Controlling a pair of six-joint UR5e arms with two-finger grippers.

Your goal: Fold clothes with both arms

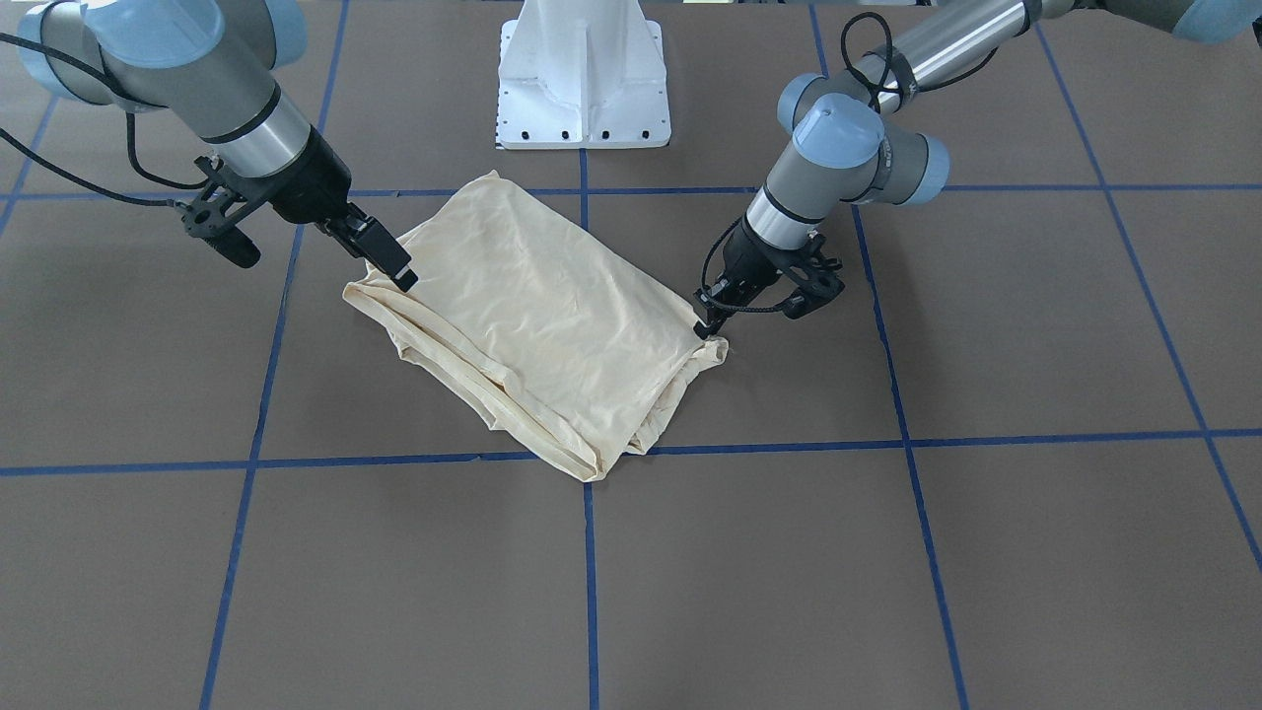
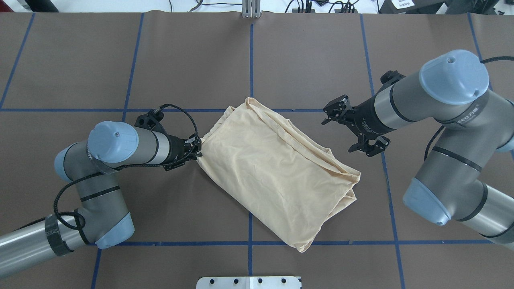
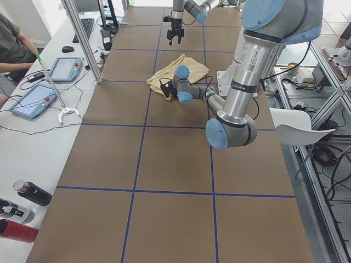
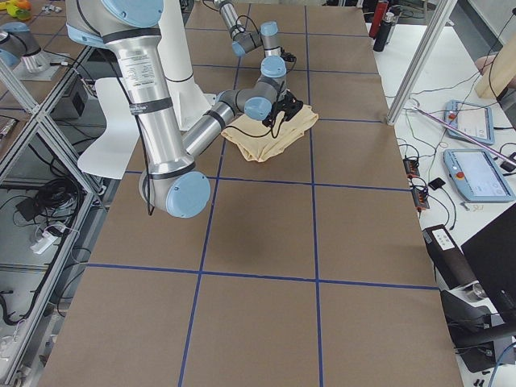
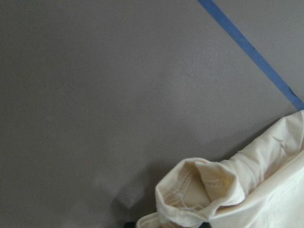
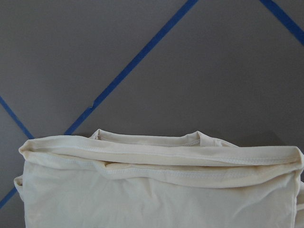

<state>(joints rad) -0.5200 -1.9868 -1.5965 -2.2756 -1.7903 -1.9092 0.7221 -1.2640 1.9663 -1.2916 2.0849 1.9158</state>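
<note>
Left gripper (image 1: 706, 328) pinches a corner of the folded T-shirt (image 2: 277, 172) on the table (image 2: 180, 60); right gripper (image 2: 339, 134) hovers spread wide above the opposite edge.

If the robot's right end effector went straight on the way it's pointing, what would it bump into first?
Most likely the folded T-shirt. The right end effector tilts down toward the hemmed edge at its corner. I cannot tell how big the gap between them is.
</note>
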